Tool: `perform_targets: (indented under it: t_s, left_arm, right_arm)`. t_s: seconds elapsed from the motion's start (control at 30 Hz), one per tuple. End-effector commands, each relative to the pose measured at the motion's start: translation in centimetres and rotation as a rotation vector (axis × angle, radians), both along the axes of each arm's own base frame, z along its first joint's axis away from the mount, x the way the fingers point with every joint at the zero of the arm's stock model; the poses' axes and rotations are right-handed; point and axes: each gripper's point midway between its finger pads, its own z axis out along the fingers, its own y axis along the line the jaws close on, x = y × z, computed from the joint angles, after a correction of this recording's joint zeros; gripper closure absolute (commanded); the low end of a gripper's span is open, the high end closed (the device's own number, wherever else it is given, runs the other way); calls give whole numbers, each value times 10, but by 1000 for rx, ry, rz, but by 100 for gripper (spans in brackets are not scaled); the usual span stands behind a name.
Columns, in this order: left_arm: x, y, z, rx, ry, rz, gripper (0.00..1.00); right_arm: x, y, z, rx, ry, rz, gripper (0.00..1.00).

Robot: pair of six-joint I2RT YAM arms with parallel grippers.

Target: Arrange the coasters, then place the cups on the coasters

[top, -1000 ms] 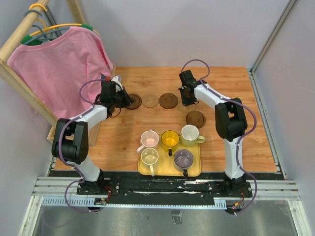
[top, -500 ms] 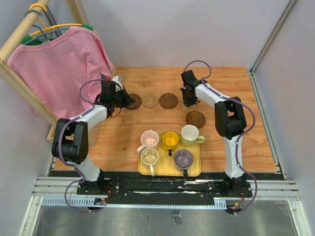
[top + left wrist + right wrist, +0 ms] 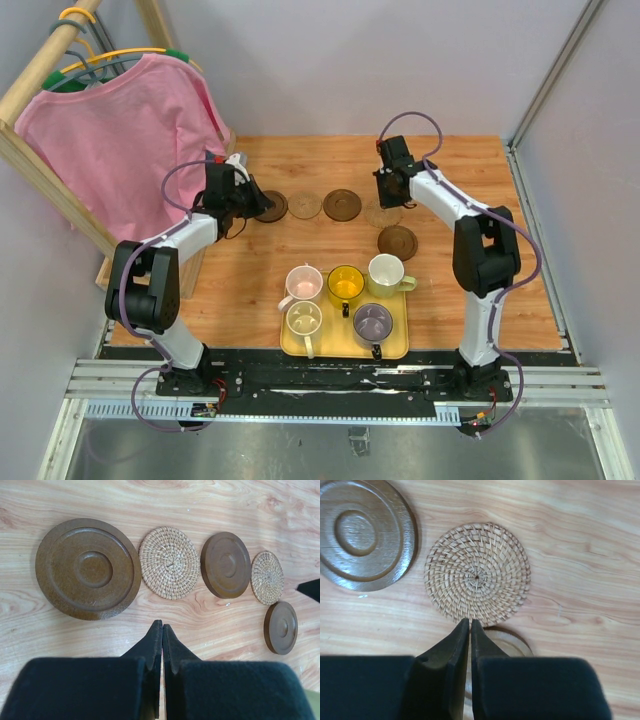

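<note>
Five coasters lie along the far part of the table. From left they are dark brown [image 3: 272,206], woven tan [image 3: 305,205], dark brown [image 3: 342,204] and woven tan [image 3: 383,214], with a third dark brown one [image 3: 397,241] nearer. In the left wrist view the big dark coaster [image 3: 88,568] lies just beyond my left gripper [image 3: 161,625], which is shut and empty. My right gripper [image 3: 470,622] is shut above the woven coaster [image 3: 477,574], holding nothing. The cups stand on the yellow tray [image 3: 398,345]: pink [image 3: 304,283], yellow [image 3: 346,283], cream [image 3: 385,271], white [image 3: 303,318], grey-purple [image 3: 372,321].
A pink shirt [image 3: 120,130] hangs on a wooden rack [image 3: 40,70] at the far left, close behind the left arm. Grey walls close the table at the back and on the right.
My right gripper has pulled back off the right-hand woven coaster, which now lies uncovered in the row. The left arm has barely moved.
</note>
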Motion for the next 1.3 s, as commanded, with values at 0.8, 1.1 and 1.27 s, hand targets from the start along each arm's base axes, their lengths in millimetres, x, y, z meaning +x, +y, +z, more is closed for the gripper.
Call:
perform_targets:
  t_s: [0.8, 1.1, 1.27]
  left_arm:
    - [-18, -26, 7, -23, -39, -91, 100]
    - [-17, -25, 3, -15, -26, -84, 99]
    - [-14, -26, 1, -15, -20, -83, 100]
  right_arm:
    - [-94, -50, -44, -74, 141, -151, 99]
    - [-78, -93, -61, -99, 200, -325, 99]
    - [-60, -114, -64, -116, 204, -365, 99]
